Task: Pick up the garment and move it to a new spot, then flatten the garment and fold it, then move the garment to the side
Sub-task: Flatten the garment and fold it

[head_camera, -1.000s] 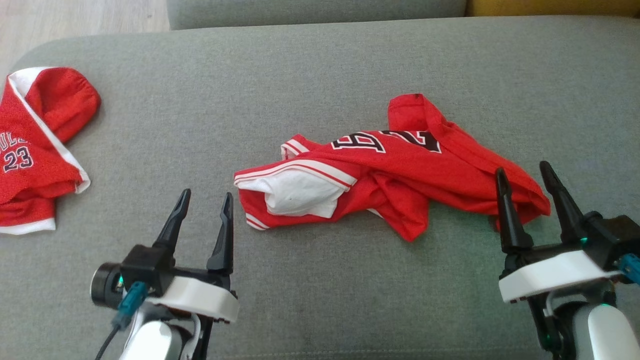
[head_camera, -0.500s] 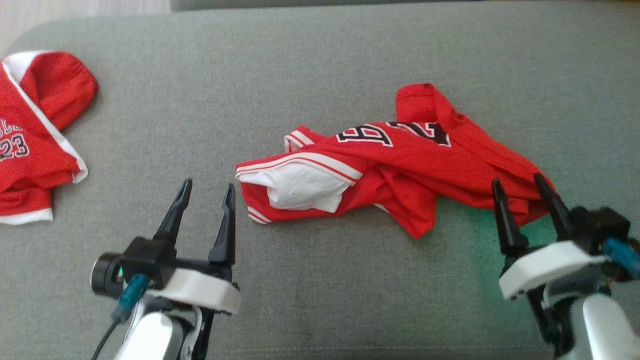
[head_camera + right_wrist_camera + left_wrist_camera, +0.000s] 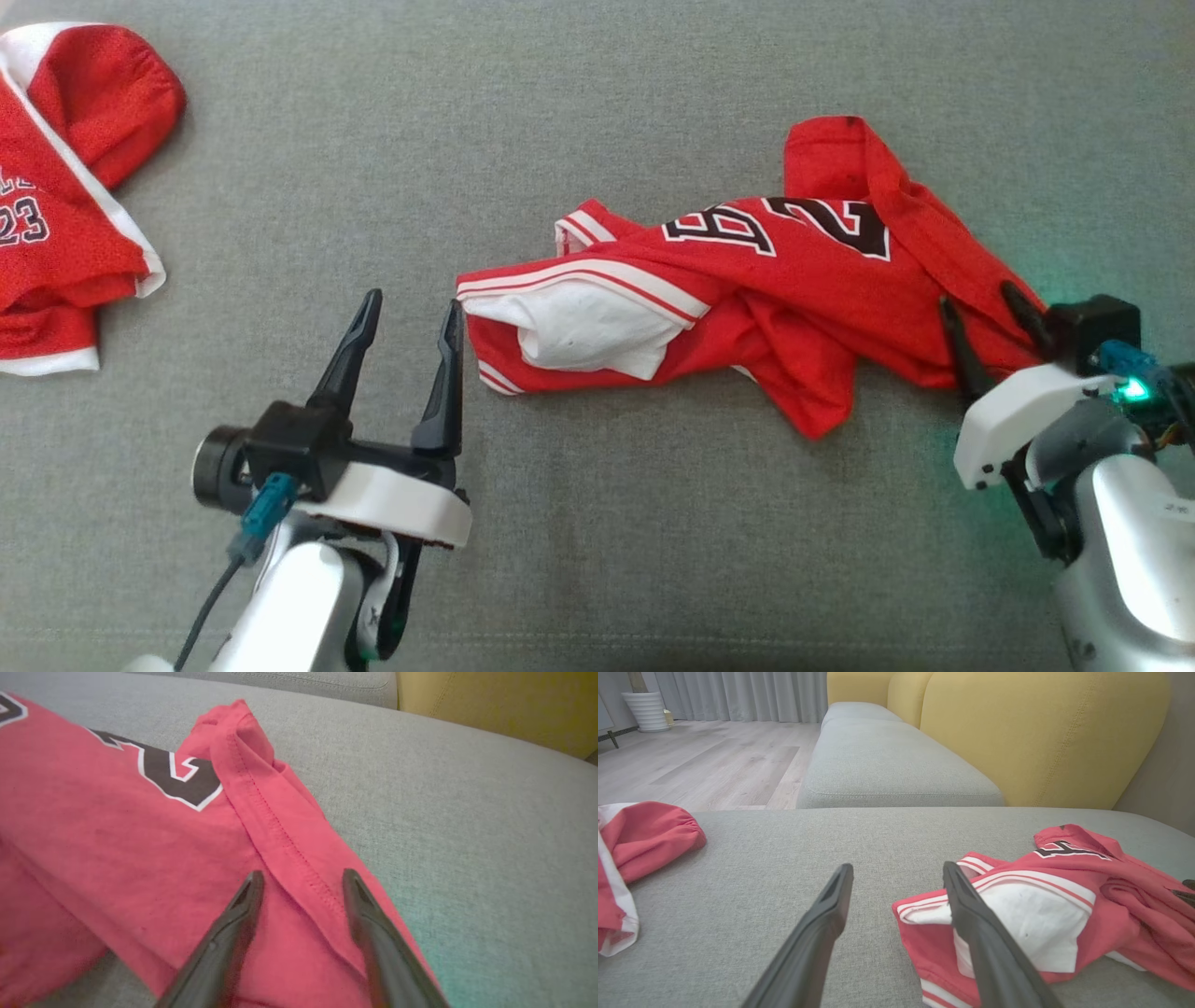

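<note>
Right gripper has pushed onto right end of crumpled red numbered jersey, mid grey fabric cushion; jaws apart astride hem, probably no pinch yet. Left gripper wide open at left edge. Pickup imminent.

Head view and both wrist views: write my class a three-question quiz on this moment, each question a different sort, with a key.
1. True or false: the left gripper is shut on the crumpled jersey.
2. The fingers of the right gripper straddle which part of it? A its stitched red edge; B its white patch; C its black number.
3. What number shows on the second garment, far left?
Key: 1 false; 2 A; 3 23.
</note>
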